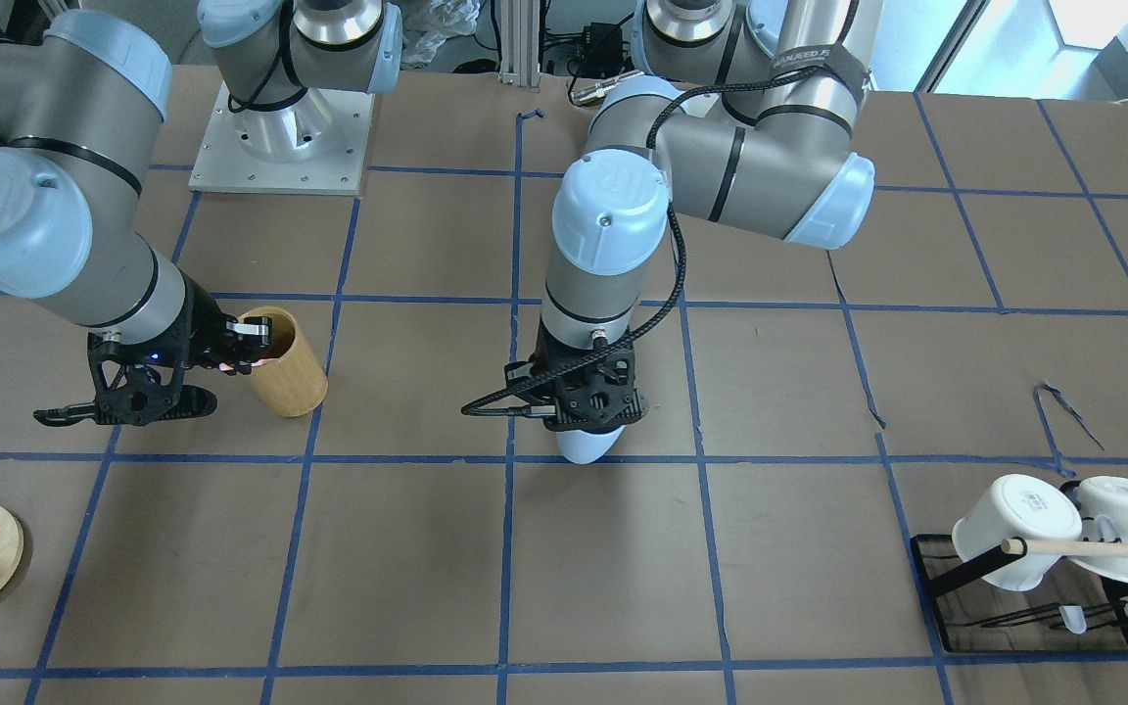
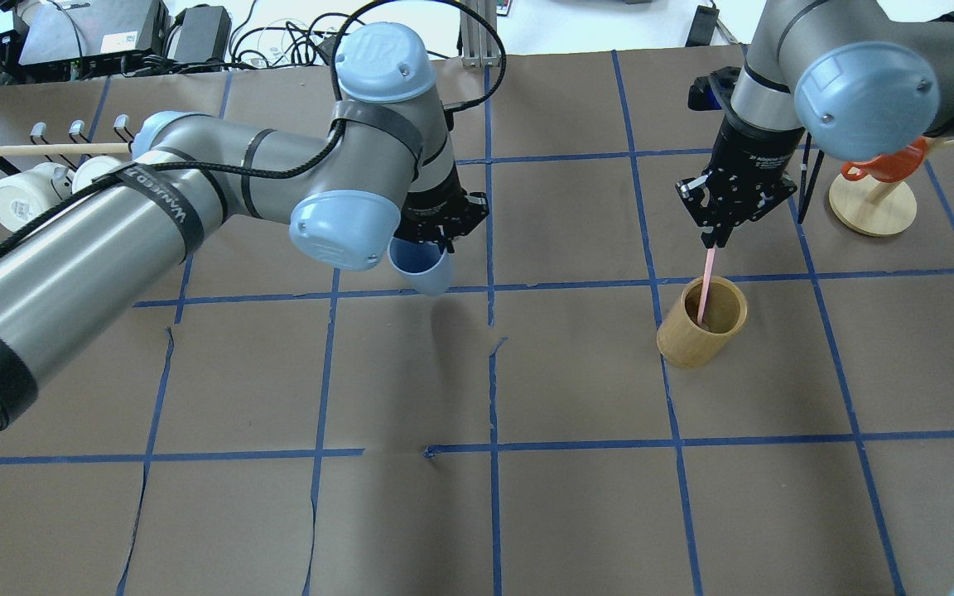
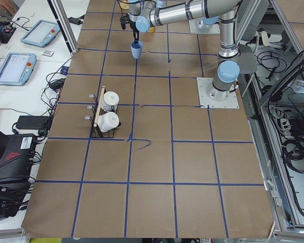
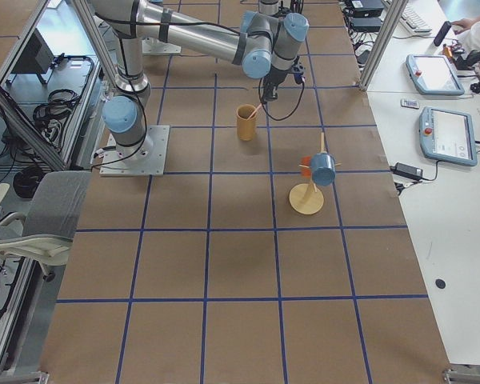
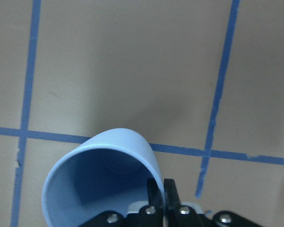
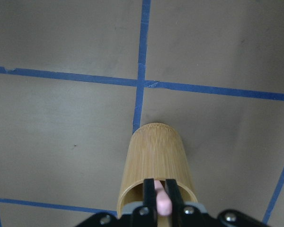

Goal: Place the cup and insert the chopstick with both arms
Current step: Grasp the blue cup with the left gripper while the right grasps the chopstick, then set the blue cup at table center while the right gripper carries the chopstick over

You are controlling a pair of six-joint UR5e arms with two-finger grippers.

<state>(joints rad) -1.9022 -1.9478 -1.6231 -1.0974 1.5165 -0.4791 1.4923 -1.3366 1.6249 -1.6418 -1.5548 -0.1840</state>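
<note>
My left gripper (image 2: 437,238) is shut on the rim of the light blue cup (image 2: 425,270), one finger inside and one outside. The cup hangs tilted below it near a blue tape crossing. It also shows in the left wrist view (image 5: 102,165) and the front view (image 1: 586,446). My right gripper (image 2: 720,238) is closing on the top of a pale pink chopstick (image 2: 705,286). The chopstick's lower end reaches into the open tan bamboo cylinder (image 2: 702,323). The right wrist view shows the chopstick's end (image 6: 163,203) between the fingers, over the cylinder (image 6: 154,158).
A black rack with two white mugs (image 1: 1019,534) and a long wooden rod (image 1: 1103,548) stands on my left side. A round wooden stand (image 2: 872,207) with an orange mug (image 2: 891,161) stands right of the cylinder. Brown paper with blue tape lines (image 2: 576,447) covers the table.
</note>
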